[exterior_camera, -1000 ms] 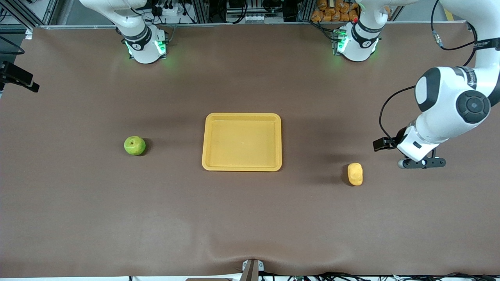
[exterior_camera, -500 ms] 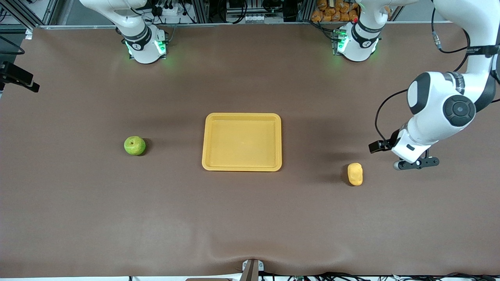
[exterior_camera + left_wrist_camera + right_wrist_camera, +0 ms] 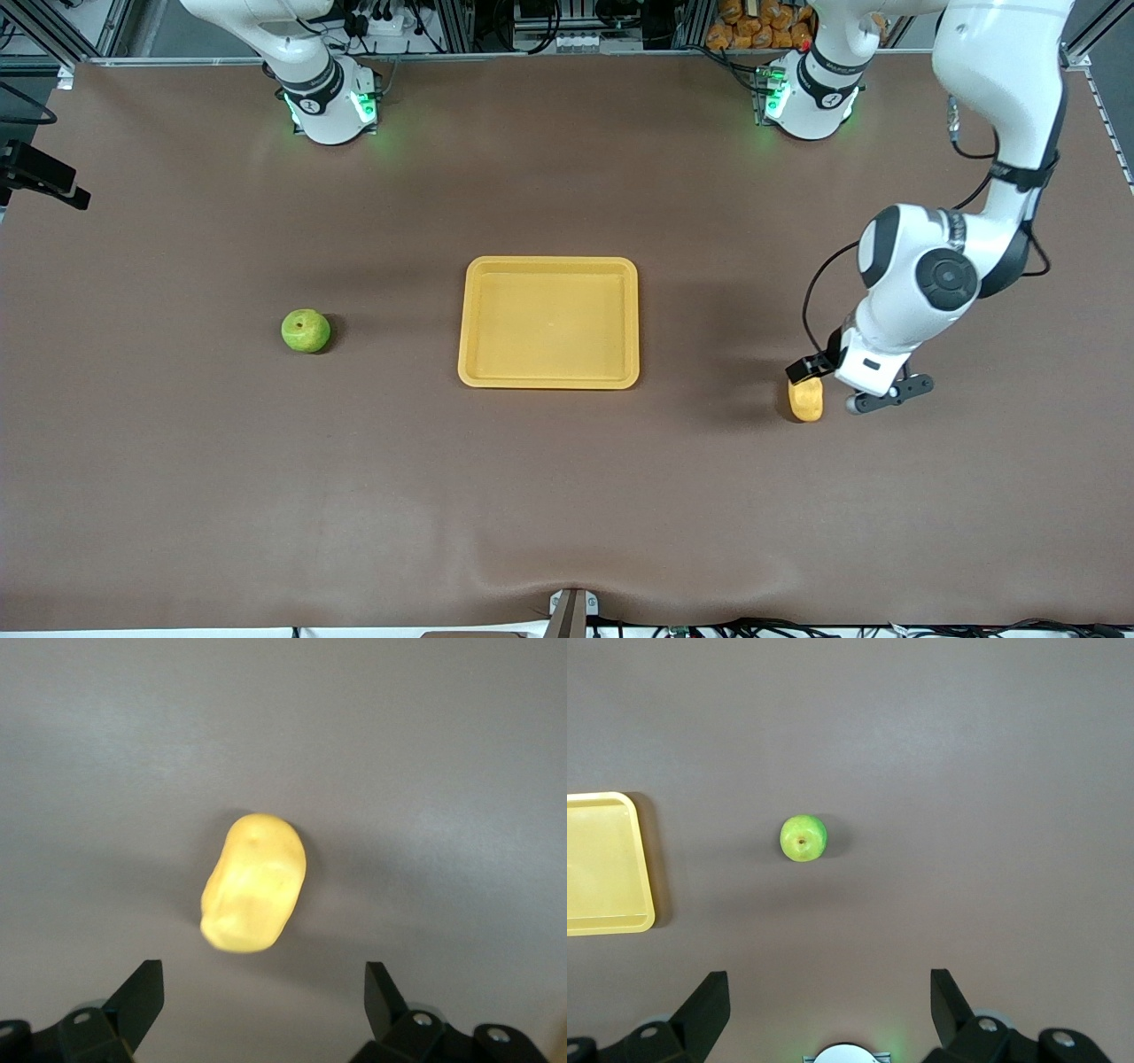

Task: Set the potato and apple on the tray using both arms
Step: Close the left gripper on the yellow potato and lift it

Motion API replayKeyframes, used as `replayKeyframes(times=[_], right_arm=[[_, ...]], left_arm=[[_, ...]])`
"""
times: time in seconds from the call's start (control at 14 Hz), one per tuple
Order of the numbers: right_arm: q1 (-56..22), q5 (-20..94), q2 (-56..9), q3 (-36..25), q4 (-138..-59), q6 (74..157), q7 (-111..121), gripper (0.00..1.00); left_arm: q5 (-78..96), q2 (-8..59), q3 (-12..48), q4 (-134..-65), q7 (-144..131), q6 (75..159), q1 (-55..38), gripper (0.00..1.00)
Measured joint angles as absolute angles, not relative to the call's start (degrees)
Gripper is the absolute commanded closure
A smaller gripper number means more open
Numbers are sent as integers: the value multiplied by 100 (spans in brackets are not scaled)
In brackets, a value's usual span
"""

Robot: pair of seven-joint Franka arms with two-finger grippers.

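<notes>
The pale yellow potato [image 3: 805,400] lies on the brown table toward the left arm's end. My left gripper [image 3: 879,396] hangs low just beside it, on the side away from the tray, open and empty. In the left wrist view the potato [image 3: 255,883] lies just ahead of the open left gripper [image 3: 263,992]. The green apple [image 3: 306,330] lies toward the right arm's end. The yellow-orange tray [image 3: 548,379] sits empty between them. In the right wrist view the open right gripper [image 3: 830,1001] is high above the table, with the apple [image 3: 803,838] and tray [image 3: 645,904] far below.
The right arm's green-lit base [image 3: 328,102] and the left arm's base [image 3: 808,97] stand along the table's edge farthest from the front camera. The black right gripper juts in at the right arm's end.
The left arm has swung in from the table's end toward the potato and come lower, so its gripper now hangs right beside it. Apple, potato and tray have not moved.
</notes>
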State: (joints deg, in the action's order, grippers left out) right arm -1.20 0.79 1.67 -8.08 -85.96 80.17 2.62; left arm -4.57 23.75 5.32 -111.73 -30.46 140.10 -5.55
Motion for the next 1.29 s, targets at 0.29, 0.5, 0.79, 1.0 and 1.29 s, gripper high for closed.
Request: replayKeyframes(times=[0.29,0.5,0.79,1.0,1.29], right_arm=[[-108,79,131,-812,-8596,8022,261,0],[-99,79,108,-814,-8596,8038,261,0],[-98,79,-46,-810,-8598,8060,261,0],[-95,74,-105,-813,-8598,8074,261,0],[-88,72,-282,-814,-8599,8095,261,0]], left_arm=[[-1042,2771,501,-10909,-2804,14037,-505,0],[-1075,3278,509,-10518,-2752,14005,-543,0],[-1077,3601,502,-10269,-2709,13972,-520,22],[-1077,3654,508,-10249,-2741,13940,-536,100],[-1077,3661,515,-10192,-2834,13931,-549,100]])
